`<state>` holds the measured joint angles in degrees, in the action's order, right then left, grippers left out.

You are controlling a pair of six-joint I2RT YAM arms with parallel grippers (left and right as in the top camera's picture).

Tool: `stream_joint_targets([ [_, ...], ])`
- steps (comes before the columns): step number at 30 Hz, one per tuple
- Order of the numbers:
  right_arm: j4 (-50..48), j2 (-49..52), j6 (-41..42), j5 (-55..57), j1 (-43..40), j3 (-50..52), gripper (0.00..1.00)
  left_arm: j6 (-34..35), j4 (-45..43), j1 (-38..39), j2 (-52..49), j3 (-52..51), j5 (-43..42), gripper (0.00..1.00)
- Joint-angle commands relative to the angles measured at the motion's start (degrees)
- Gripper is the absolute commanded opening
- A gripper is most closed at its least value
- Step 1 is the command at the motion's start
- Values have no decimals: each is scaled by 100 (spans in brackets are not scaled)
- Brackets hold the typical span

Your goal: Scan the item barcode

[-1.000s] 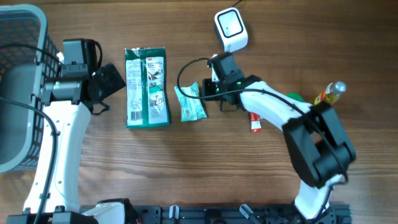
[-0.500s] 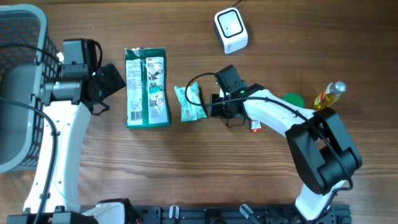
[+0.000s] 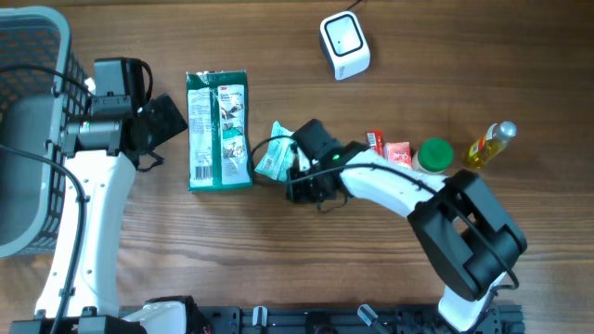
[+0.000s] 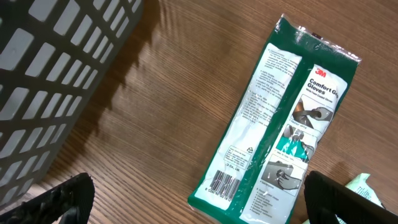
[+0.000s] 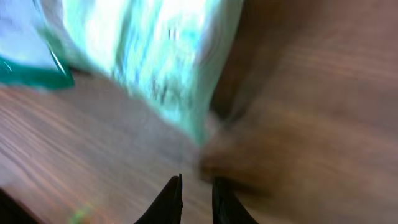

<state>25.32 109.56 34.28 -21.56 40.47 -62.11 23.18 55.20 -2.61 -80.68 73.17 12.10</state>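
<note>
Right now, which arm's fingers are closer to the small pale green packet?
Right. The right fingers sit just beside the small pale green packet; the left fingers hover wide open on the far side of the long green gloves pack.

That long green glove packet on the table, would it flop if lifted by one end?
Probably. The glove packet lies flat in thin glossy film, so it would likely sag. It looks light, and its shiny wrapper may slide on the wood table.

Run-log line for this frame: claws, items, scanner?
left claw: open, empty, beside glove pack | right claw: narrowly parted, empty, tips just short of mint pouch | scanner: apart from both items
</note>
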Motion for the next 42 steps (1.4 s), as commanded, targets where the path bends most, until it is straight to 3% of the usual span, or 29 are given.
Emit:
stream_joint_targets([
  [1,339,-173,-125,-11,0,-31,18,-46,-13,26,-11,0,-11,100],
  [8,522,-1189,-1106,752,-20,-83,27,-46,-13,26,-11,0,-11,100],
  [36,-138,-1294,-1038,1331,-22,-83,49,-46,-13,26,-11,0,-11,100],
  [37,-201,-1292,-1036,1375,-24,-83,47,-46,-13,26,-11,0,-11,100],
  [39,-310,-1292,-1032,1390,-44,-83,33,-46,-13,26,-11,0,-11,100],
  [42,-326,-1292,-1097,1388,-120,-142,31,-48,-13,26,-11,0,-11,100],
])
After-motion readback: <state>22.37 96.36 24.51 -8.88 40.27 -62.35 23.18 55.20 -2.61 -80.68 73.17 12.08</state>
